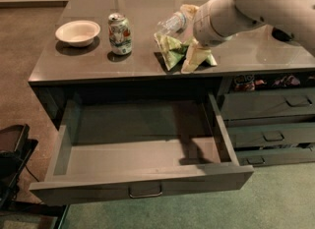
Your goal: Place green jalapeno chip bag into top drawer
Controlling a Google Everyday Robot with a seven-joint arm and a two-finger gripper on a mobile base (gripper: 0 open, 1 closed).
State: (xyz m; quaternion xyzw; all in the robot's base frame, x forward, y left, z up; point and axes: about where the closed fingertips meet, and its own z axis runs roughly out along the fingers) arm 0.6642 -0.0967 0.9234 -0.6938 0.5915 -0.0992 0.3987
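The green jalapeno chip bag point(170, 49) lies crumpled on the grey countertop near its front edge, above the right part of the drawer. My gripper point(193, 56) comes in from the right on a white arm and sits right at the bag's right side, partly covering it. The top drawer point(142, 186) is pulled wide open below the counter, and nothing shows inside it. Its small metal handle point(145, 192) is at the centre of the front.
A clear water bottle point(171, 21) lies just behind the bag. A green-and-white soda can point(120, 34) and a white bowl point(78, 31) stand to the left. Narrower grey drawers point(268, 106) stack at the right. A dark object point(12, 157) is on the floor at left.
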